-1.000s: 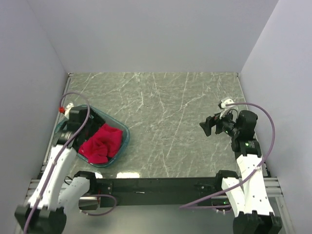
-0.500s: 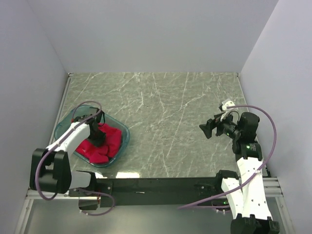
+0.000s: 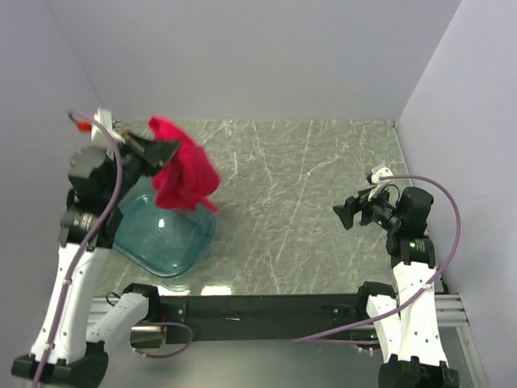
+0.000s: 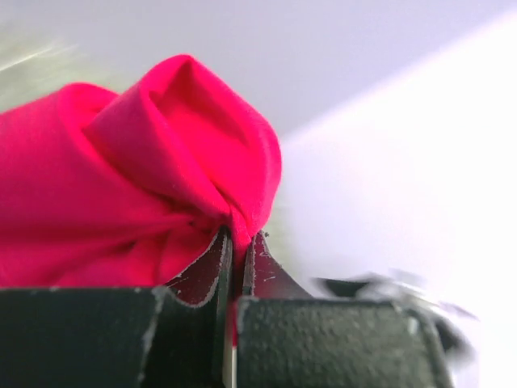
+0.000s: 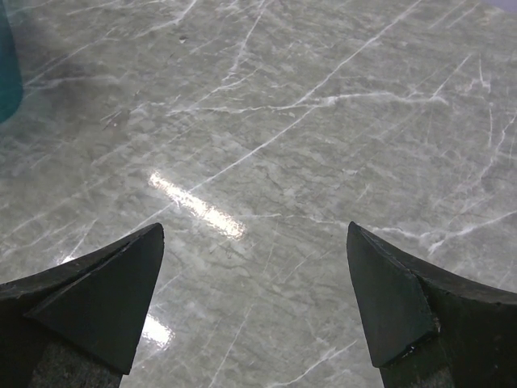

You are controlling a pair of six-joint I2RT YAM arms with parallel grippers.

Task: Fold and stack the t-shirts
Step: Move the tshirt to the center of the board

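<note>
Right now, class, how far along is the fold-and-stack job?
Done: the red t-shirt is out of the teal tub. In hand: the left end effector is shut on it, bunched in the air. Left: spreading, folding, stacking; the right end effector hovers open.

Your left arm [image 3: 69, 279] and right arm [image 3: 414, 295]: white links, black joints, looping purple cables [image 3: 449, 212]; right hand [image 5: 254, 230] fingers [image 5: 101, 295] black, wedge-shaped, matte.
</note>
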